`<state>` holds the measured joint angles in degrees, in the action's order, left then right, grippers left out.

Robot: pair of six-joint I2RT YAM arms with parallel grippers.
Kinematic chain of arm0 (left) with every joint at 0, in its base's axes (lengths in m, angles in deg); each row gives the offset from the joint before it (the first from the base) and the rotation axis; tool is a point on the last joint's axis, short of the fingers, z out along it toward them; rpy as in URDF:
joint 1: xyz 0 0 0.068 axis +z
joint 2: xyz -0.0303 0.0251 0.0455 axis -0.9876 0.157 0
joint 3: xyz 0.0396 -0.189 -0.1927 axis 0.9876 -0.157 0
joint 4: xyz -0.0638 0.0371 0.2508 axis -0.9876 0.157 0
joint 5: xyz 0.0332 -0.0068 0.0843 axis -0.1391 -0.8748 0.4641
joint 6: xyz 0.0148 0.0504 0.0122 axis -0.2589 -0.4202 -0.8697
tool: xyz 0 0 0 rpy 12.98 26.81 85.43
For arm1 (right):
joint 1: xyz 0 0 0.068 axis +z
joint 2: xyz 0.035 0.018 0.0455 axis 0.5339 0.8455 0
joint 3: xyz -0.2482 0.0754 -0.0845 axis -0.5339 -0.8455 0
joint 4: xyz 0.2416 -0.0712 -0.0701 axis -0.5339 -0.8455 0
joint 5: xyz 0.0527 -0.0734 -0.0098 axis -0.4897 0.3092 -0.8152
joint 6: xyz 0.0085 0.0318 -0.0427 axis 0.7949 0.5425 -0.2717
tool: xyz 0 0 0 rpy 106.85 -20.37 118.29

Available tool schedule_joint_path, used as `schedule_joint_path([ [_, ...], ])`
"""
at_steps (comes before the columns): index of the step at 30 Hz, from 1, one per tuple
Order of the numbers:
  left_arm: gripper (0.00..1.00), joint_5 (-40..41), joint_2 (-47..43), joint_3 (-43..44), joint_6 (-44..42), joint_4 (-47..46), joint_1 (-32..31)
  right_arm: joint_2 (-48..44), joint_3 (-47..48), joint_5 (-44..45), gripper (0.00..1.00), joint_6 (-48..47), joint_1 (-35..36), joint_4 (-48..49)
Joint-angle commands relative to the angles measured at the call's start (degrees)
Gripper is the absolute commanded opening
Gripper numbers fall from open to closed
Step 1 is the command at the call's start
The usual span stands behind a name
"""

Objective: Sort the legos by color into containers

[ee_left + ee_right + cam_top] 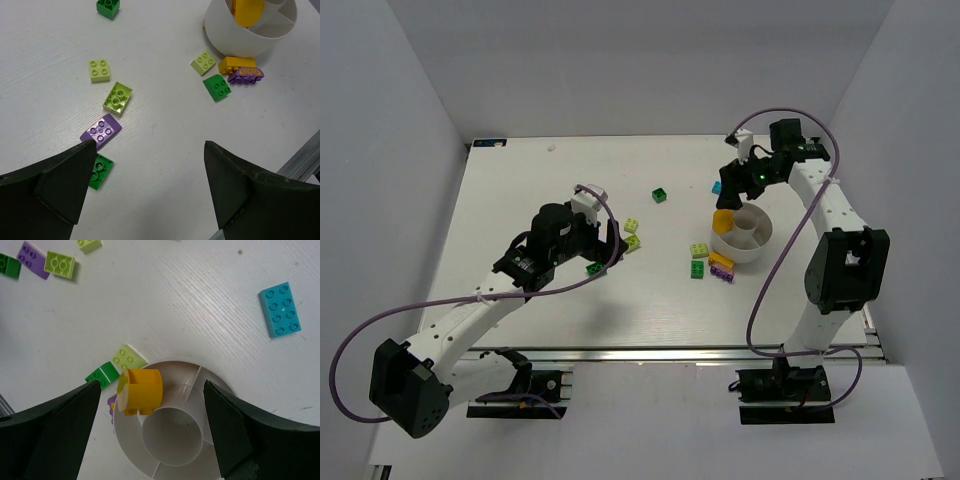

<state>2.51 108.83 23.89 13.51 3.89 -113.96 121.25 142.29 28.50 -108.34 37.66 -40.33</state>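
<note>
The white round bowl (752,243) with wedge containers (172,440) stands at centre right. An orange lego (142,390) leans tilted in one wedge against the rim. My right gripper (151,385) hovers open above it, holding nothing. Loose legos lie on the table: a cyan one (280,309), and lime (203,63), green (217,87), orange (236,64) and purple (245,75) ones by the bowl (235,40). My left gripper (150,145) is open and empty over bare table, with a purple plate (101,131) and a green brick (100,171) at its left finger.
Two lime bricks (117,98) (99,70) lie beyond the purple plate, and a dark green brick (661,194) sits further back mid-table. The table's metal front edge (300,160) runs close to the left gripper's right finger. White walls enclose the table.
</note>
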Motion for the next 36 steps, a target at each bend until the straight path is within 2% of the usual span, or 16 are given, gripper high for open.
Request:
schedule_joint_path([
  [1, 0.98, 0.5, -1.4, -1.1, -1.5, 0.7, 0.3, 2.5, 2.9, -0.4, 0.88, -3.4, 0.6, -4.3],
  [12, 0.98, -0.5, -1.1, -1.2, -1.8, 1.0, 0.3, 6.4, 3.6, -1.4, 0.82, -5.4, 0.9, -7.4],
  [16, 0.98, -0.1, -1.5, -1.4, -2.0, 1.1, 0.3, 6.7, 3.8, -1.7, 0.73, -5.9, 0.9, -8.1],
  [24, 0.98, 0.0, -1.5, -1.4, -2.1, 1.2, 0.3, 6.8, 4.8, -3.0, 0.41, -6.3, 0.7, -9.5],
  [29, 0.98, 0.2, -1.7, -1.4, -1.9, 1.2, 0.3, 4.3, 5.7, -5.0, 0.29, -4.6, 0.6, -7.9],
  [33, 0.98, 0.3, -1.9, -1.4, -2.0, 1.2, 0.3, 1.3, 5.6, -3.8, 0.18, 1.0, 0.9, -4.5],
  [36, 0.98, 0.3, -2.1, -1.5, -2.0, 1.0, 0.3, -1.9, 3.1, -0.9, 0.00, 4.6, 1.0, -0.1],
])
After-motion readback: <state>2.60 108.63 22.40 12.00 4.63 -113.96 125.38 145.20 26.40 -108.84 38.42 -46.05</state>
